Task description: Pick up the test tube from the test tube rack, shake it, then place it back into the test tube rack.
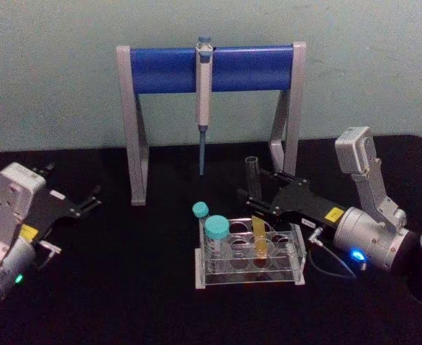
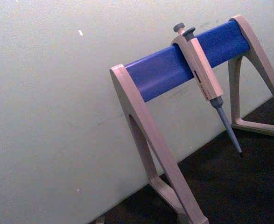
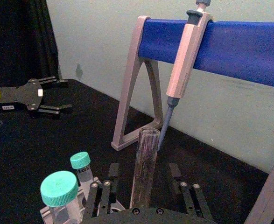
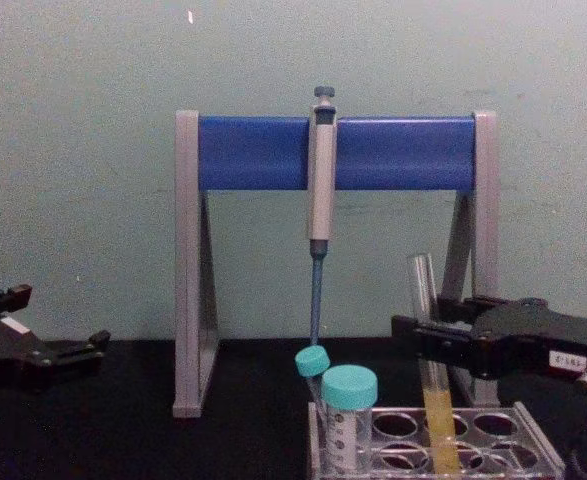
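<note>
The test tube rack (image 1: 243,280) sits closest, on the near middle of the black counter (image 1: 110,287). It is clear and has rows of round holes on top.

The test tube (image 1: 259,243) stands in one of the holes, a bit right of the rack's middle. Its round bottom is down in the rack and the yellow-orange liquid fills the low part. The clear open top sticks up high above the rack. From the chest view the test tube (image 4: 437,420) leans a little, with its top more to the left than its bottom.

The right tool (image 1: 254,203) reaches in from the right, just behind the rack. Its fingers are spread, one on each side of the tube. In the right wrist view there is a gap between the tube (image 3: 145,168) and each finger, so they are not pinching it.

Two tubes with teal caps stand at the left end of the rack. The big one (image 1: 216,230) is nearer and the small one (image 1: 200,210) is just behind it.

The left tool (image 1: 94,199) is far off on the left side of the counter, well apart from the rack. Its fingers are spread wide and hold nothing.

At the far side, by the wall, stands a tall grey and blue stand (image 1: 167,68). A pipette (image 1: 204,93) hangs from the middle of its blue bar, tip pointing down.
</note>
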Robot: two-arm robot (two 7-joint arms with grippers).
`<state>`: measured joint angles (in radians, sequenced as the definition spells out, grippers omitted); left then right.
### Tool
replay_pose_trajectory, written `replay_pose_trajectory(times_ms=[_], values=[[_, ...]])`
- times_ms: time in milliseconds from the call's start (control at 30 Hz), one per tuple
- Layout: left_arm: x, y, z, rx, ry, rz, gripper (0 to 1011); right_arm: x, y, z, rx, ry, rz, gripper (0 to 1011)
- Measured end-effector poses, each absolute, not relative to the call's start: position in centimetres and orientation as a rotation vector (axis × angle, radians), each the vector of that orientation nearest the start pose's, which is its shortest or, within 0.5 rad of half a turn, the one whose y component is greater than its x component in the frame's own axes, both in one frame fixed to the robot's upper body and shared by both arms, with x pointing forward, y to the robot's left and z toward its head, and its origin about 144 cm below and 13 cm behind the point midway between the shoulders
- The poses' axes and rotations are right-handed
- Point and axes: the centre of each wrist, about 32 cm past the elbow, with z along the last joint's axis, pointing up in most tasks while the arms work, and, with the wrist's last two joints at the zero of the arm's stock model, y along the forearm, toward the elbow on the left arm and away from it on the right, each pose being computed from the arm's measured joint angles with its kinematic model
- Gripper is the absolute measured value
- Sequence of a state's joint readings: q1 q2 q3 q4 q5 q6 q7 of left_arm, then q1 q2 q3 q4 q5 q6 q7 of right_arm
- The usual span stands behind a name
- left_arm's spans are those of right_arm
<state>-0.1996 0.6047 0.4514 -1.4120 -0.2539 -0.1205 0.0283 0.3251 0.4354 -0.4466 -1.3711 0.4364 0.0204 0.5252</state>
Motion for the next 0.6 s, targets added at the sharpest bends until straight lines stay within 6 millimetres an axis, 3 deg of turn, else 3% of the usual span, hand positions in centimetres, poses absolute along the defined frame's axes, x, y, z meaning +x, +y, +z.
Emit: replay_pose_trajectory(times_ms=[200, 300, 433, 600], values=[[48.86, 30.97, 113.98, 0.304, -0.285, 1.248, 1001, 52.82, -25.46, 116.7, -0.119, 0.007, -0.738, 498], [48.86, 30.97, 113.98, 0.304, -0.285, 1.248, 1001, 52.82, -25.46, 116.69, -0.119, 0.007, -0.738, 442], [48.86, 30.97, 113.98, 0.304, -0.285, 1.248, 1001, 52.82, -25.46, 116.69, -0.118, 0.007, -0.738, 274], [48.86, 30.97, 113.98, 0.304, -0.285, 1.248, 1001, 52.82, -25.45, 116.7, -0.118, 0.007, -0.737, 232]])
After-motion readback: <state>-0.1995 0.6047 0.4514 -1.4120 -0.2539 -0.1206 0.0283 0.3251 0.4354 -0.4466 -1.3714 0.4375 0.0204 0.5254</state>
